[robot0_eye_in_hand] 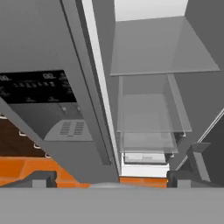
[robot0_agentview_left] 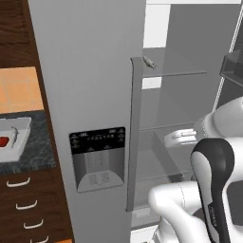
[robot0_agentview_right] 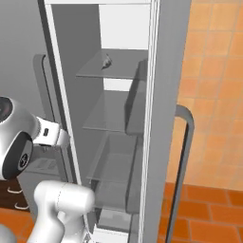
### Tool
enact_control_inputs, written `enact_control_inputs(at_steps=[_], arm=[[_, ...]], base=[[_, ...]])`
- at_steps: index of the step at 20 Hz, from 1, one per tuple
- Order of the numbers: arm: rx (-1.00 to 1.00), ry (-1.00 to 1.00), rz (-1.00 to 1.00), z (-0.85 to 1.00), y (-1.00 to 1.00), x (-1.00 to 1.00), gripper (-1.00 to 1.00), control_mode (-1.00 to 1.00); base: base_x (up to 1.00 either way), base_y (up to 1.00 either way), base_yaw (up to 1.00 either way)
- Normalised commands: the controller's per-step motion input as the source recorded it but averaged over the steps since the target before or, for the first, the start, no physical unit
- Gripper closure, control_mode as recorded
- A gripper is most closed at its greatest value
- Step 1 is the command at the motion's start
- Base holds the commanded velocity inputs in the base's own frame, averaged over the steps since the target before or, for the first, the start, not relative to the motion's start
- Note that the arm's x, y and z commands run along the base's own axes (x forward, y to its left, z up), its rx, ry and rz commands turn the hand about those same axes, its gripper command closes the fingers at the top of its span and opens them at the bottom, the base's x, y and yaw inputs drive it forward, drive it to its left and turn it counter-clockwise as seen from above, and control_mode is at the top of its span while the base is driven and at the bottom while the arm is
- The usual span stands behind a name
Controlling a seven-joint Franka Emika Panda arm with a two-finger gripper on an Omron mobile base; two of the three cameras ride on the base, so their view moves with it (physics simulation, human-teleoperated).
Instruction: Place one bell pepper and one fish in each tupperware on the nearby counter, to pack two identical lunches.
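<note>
The gripper [robot0_eye_in_hand: 109, 177] is released: in the hand view its two dark fingertips [robot0_eye_in_hand: 41, 178] stand wide apart at the bottom and nothing is between them. It points into the open fridge compartment [robot0_eye_in_hand: 148, 109], where glass shelves [robot0_eye_in_hand: 157, 48] and clear drawers [robot0_eye_in_hand: 146, 127] are stacked one under the other.

On the upper glass shelf a small grey thing [robot0_agentview_left: 149, 62] lies near the front edge; it may be a fish, but it is too small to say for sure. From the right base view the same small thing [robot0_agentview_right: 107, 60] sits in the middle of that shelf.

The closed fridge door [robot0_agentview_left: 90, 95] on the left carries a dark dispenser panel [robot0_agentview_left: 98, 159] and a long vertical handle [robot0_agentview_left: 135, 133].

Further left, the counter [robot0_agentview_left: 28, 152] of speckled stone runs above brown drawers [robot0_agentview_left: 28, 204] with curved silver handles. One tupperware [robot0_agentview_left: 21, 137] rests on it, cut by the left edge of the picture, and something red [robot0_agentview_left: 4, 141] lies inside it. The tub is well apart from the gripper.

The white arm [robot0_agentview_left: 209, 190] rises at the lower right of the left base view, in front of the open fridge.
</note>
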Motion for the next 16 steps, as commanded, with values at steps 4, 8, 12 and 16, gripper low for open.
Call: enact_control_inputs(at_steps=[4, 8, 12, 16], arm=[[0.0, 0.0, 0.0, 0.0, 0.0, 0.0, -1.0, 1.0], [0.0, 0.0, 0.0, 0.0, 0.0, 0.0, -1.0, 1.0], [0.0, 0.04, 0.01, 0.03, 0.0, 0.49, -1.0, -1.0], [0.0, -0.1, 0.0, 0.42, 0.0, 0.5, -1.0, -1.0]], base=[[0.0, -0.48, 0.03], [0.14, -0.15, 0.04], [0.0, 0.0, 0.0], [0.0, 0.0, 0.0]])
